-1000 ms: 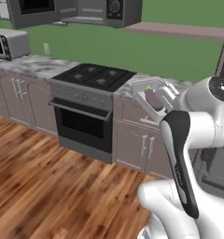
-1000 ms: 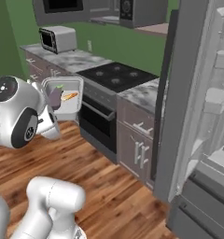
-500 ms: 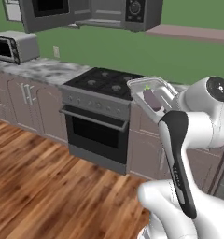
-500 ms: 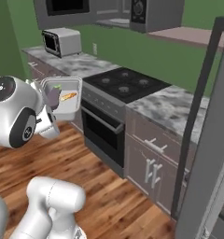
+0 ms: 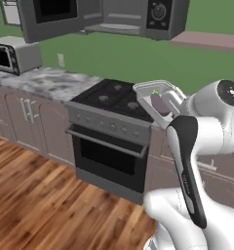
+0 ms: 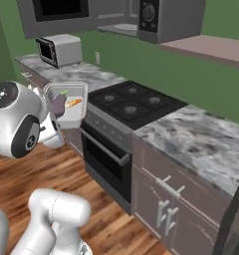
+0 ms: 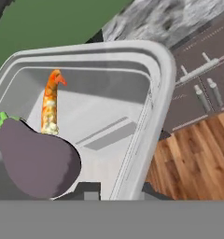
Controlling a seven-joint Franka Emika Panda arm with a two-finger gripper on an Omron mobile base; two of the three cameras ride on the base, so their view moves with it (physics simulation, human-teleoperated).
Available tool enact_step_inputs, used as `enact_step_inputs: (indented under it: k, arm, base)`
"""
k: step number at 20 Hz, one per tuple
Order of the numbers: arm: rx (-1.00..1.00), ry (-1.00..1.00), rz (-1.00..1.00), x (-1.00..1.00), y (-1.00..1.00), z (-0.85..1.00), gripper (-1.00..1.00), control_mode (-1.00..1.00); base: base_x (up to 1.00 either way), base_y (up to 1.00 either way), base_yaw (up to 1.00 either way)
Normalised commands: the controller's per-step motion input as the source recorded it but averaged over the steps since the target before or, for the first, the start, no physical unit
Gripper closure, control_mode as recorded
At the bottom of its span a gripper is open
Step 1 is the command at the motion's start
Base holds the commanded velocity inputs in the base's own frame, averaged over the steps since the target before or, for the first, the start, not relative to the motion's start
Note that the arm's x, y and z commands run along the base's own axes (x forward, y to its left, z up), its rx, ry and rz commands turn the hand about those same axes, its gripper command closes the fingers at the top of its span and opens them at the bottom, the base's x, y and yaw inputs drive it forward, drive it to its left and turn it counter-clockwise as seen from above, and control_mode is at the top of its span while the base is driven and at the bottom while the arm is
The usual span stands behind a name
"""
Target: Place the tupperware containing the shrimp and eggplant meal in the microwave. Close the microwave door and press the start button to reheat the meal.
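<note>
The robot is holding the tupperware (image 7: 132,116) up in the air, beside the black stove (image 5: 114,102). Its fingers (image 7: 117,190) are pinching one side wall of the tub, one finger inside and one outside, so the tub is sticking out in front of the hand. Inside the tub, the purple eggplant (image 7: 37,161) is sitting close to the fingers, and the orange shrimp (image 7: 51,102) is lying just past it, pointing away from the hand.

The microwave (image 5: 109,17) is hanging high on the wall, above the stove and above the tub. Its grey inside is showing, and the microwave door (image 5: 50,17) is swinging out on the left side. The black dial panel (image 5: 160,13) is sitting on the right.

So the tub is low and the opening is up and ahead of it. I think the hand needs to lift the tub, keep it flat so the food is not sliding out, and push it forward into the opening.
</note>
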Motion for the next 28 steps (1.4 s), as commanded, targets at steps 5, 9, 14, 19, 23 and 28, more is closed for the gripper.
enact_step_inputs:
  k: [5, 9, 14, 19, 23, 28]
  arm:
    - [0.0, 0.0, 0.0, 0.0, 0.0, 0.0, 1.0, 1.0]
    - [0.0, 0.0, 0.0, 0.0, 0.0, 0.0, 1.0, 1.0]
    - [0.0, 0.0, 0.0, 0.0, 0.0, 0.0, 1.0, 1.0]
    - [0.0, 0.0, 0.0, 0.0, 0.0, 0.0, 1.0, 1.0]
    - [0.0, 0.0, 0.0, 0.0, 0.0, 0.0, 1.0, 1.0]
    - [0.0, 0.0, 0.0, 0.0, 0.0, 0.0, 1.0, 1.0]
  base:
    - [0.92, 0.27, 0.0]
    - [0.88, 0.21, -0.01]
    - [0.76, 0.09, -0.07]
    - [0.69, 0.09, -0.14]
    - [0.61, 0.18, -0.19]
    - [0.5, 0.3, -0.23]
